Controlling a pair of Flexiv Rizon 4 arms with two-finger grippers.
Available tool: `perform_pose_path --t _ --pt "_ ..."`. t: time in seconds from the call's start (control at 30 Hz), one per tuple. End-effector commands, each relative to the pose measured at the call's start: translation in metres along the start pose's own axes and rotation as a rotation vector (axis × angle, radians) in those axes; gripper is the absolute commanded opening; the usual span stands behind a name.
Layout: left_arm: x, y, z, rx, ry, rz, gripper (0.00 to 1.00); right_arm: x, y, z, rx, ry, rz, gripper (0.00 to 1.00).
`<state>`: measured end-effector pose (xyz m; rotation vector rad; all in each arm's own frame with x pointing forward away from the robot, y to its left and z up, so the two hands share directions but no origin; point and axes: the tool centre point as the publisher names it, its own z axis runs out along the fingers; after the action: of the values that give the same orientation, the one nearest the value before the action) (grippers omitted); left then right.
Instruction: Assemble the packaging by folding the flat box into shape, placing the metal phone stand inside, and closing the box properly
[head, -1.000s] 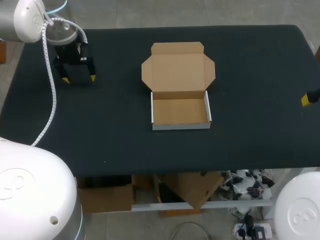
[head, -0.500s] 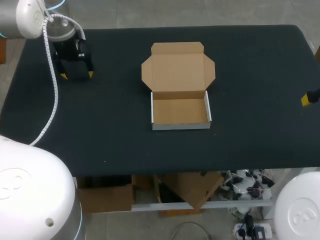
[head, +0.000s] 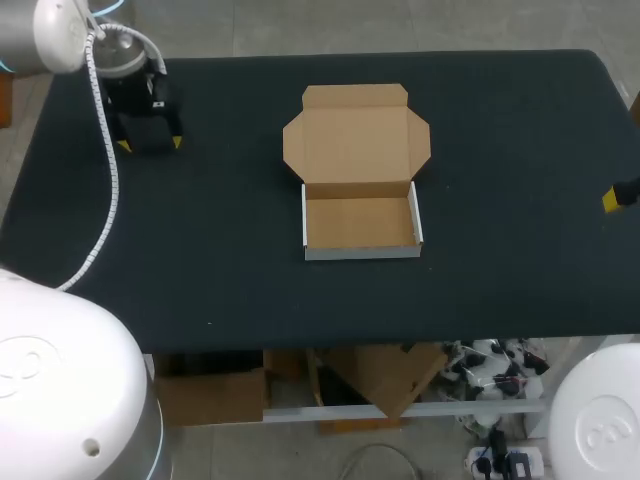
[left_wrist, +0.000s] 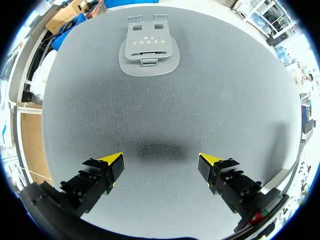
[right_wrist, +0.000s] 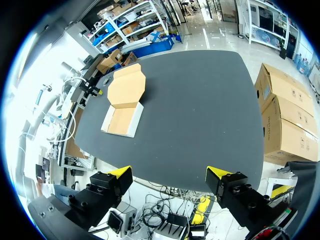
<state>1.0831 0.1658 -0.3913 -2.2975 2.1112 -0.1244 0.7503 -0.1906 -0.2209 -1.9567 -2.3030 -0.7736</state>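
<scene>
The cardboard box (head: 361, 226) stands folded in the middle of the table, its lid (head: 356, 134) lying open and flat behind the empty tray. A grey metal phone stand (left_wrist: 149, 50) lies flat on the black table, well ahead of my left gripper (left_wrist: 161, 162), which is open and holds nothing. In the head view my left gripper (head: 148, 143) hangs over the table's far left corner, and the arm hides the stand. My right gripper (right_wrist: 169, 180) is open and empty over the table's right part, far from the box (right_wrist: 124, 100). Only one yellow fingertip (head: 610, 198) of it shows in the head view.
The black table (head: 500, 150) is bare around the box on all sides. My left arm's white cable (head: 103, 180) hangs over the left part of the table.
My left gripper has moved a little toward the table's far edge, staying open. The box and the right arm have not moved.
</scene>
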Motion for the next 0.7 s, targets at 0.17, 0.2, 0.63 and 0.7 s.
perform_pose_path --t 0.17,0.2,0.63,0.7 --pt "-0.006 -0.014 0.003 -0.01 0.002 0.002 1.0 0.0 -0.001 -0.001 0.001 0.0 0.0 1.0" --pt "-0.006 -0.016 0.004 -0.009 0.001 0.003 1.0 0.0 -0.001 -0.001 0.001 0.0 0.0 1.0" --pt "-0.009 -0.023 0.003 -0.01 0.002 0.012 1.0 0.0 -0.001 -0.001 0.001 0.0 0.0 1.0" --pt "-0.009 -0.023 0.003 -0.01 0.002 0.012 1.0 0.0 -0.001 -0.001 0.001 0.0 0.0 1.0"
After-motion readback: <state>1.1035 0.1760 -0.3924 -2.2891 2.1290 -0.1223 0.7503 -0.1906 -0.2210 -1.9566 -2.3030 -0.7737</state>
